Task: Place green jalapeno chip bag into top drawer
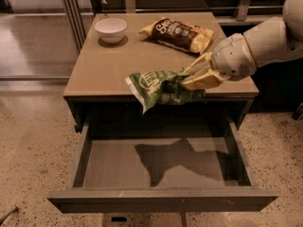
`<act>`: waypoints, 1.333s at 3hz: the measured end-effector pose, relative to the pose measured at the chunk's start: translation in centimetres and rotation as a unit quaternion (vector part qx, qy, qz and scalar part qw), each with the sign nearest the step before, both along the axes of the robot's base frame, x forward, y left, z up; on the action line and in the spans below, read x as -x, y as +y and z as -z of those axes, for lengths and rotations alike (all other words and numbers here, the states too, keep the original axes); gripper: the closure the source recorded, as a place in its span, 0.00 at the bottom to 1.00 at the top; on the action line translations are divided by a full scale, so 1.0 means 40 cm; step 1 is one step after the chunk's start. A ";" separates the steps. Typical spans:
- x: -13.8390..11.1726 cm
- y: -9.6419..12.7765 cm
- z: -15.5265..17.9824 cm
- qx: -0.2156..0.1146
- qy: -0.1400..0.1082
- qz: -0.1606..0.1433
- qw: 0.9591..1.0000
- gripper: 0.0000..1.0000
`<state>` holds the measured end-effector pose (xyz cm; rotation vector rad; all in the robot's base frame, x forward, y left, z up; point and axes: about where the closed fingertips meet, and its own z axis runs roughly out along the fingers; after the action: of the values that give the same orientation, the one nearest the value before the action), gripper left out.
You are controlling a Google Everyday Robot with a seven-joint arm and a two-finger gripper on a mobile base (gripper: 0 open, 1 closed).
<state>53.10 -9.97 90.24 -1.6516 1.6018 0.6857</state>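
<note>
Table point(104, 70) with the top drawer point(161, 200) standing open beneath its front edge. White arm point(265, 41) reaches in from the right. Brown and yellow bag point(177, 32) lies at the table's rear. Green jalapeno chip bag point(158, 86) hangs over the front edge, above the drawer, pinched in the gripper point(185, 79). White bowl point(111, 28) sits rear left.

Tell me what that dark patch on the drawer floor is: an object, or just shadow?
Camera view: just shadow, cast by the green jalapeno chip bag and the gripper holding it over the open top drawer; same view, the light comes from above, and the bag's foil shows only a mild sheen.
</note>
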 end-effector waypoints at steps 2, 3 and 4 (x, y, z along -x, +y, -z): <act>0.177 -0.013 0.102 0.112 -0.045 -0.064 0.991 1.00; 0.251 -0.064 0.233 0.145 -0.077 -0.072 0.984 1.00; 0.232 -0.122 0.375 0.152 -0.113 -0.060 0.980 1.00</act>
<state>43.81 -14.86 75.26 -1.9825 1.5072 0.3052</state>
